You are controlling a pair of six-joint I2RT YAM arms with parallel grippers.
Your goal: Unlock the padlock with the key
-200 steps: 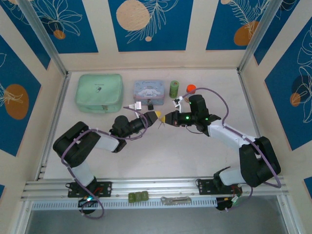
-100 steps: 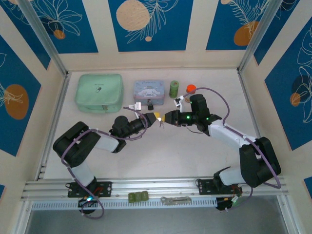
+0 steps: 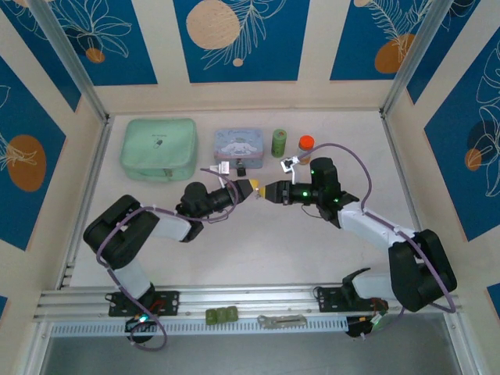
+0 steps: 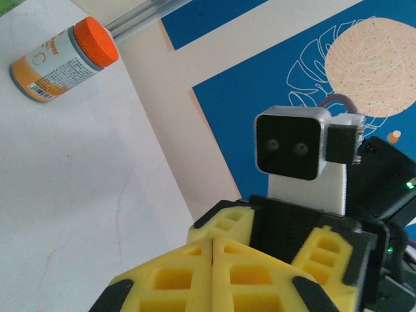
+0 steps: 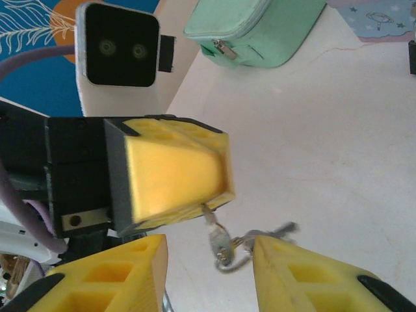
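— Moved since a second ago: pulls the right arm's wrist back toward the table's (image 3: 234,242) right edge, baring the orange-capped bottle (image 3: 306,143); parts the right gripper (image 3: 269,191), shut before.
— And the left gripper (image 3: 251,187)?
— Clamps shut on the key (image 5: 214,235), pinching one end between yellow fingers (image 5: 175,175), ring dangling underneath.
— How wide on the right?
— Narrow gap only, straddling the hanging key; cannot tell whether touching the ring. Nearly meets the left gripper tip to tip above the table's middle, a little toward the far edge.
— Where to find the padlock (image 3: 241,168)?
— Down near the far edge, just in front of the pale blue tin (image 3: 239,144), apart from both grippers. Rightward along that edge: green cylinder (image 3: 279,142), then the bottle. Toward the far left corner: mint pouch (image 3: 158,148).
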